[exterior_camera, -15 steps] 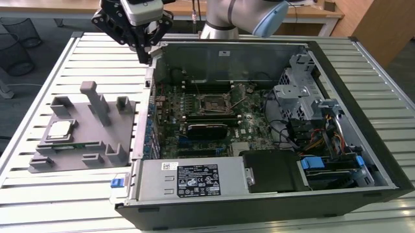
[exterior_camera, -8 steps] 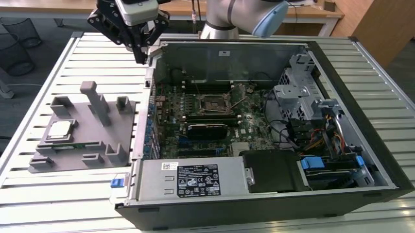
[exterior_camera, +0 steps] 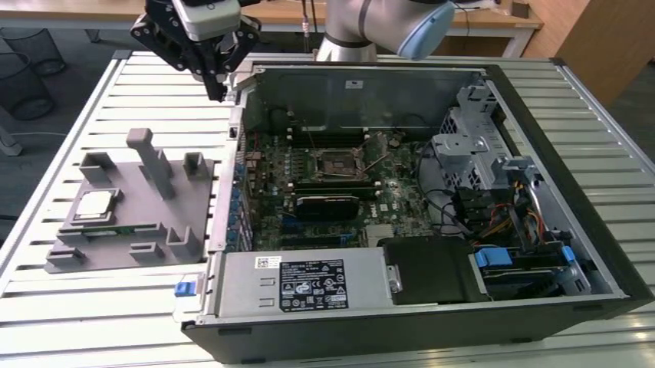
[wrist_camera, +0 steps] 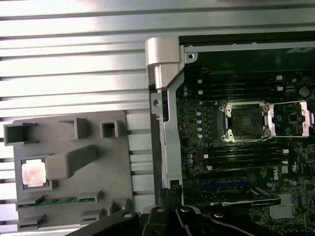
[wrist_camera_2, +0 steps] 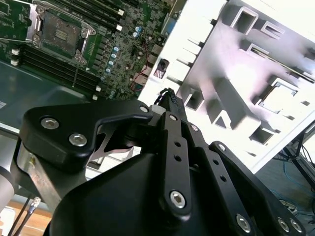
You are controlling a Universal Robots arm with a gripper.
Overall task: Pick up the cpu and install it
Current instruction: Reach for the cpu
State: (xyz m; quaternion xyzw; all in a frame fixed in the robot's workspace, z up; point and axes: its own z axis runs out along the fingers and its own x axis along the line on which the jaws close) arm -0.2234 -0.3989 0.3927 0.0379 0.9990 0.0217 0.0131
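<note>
The small square cpu (exterior_camera: 95, 203), silvery metal with a pale tan rim, lies flat in a recess of the matte grey moulded tray (exterior_camera: 103, 257), near its edge on the exterior view's left. The black metal end effector (exterior_camera: 217, 92) hangs empty, tips pressed together, beside a corner of the open black computer case (exterior_camera: 409, 337).

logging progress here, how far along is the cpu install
Done: nothing is in place yet; the socket sits open and empty inside the case. In hand: nothing, the end effector hangs shut and empty by the case's corner, apart from the grey tray. Left: the cpu lies in its tray pocket, so pick-up and seating both remain.
</note>
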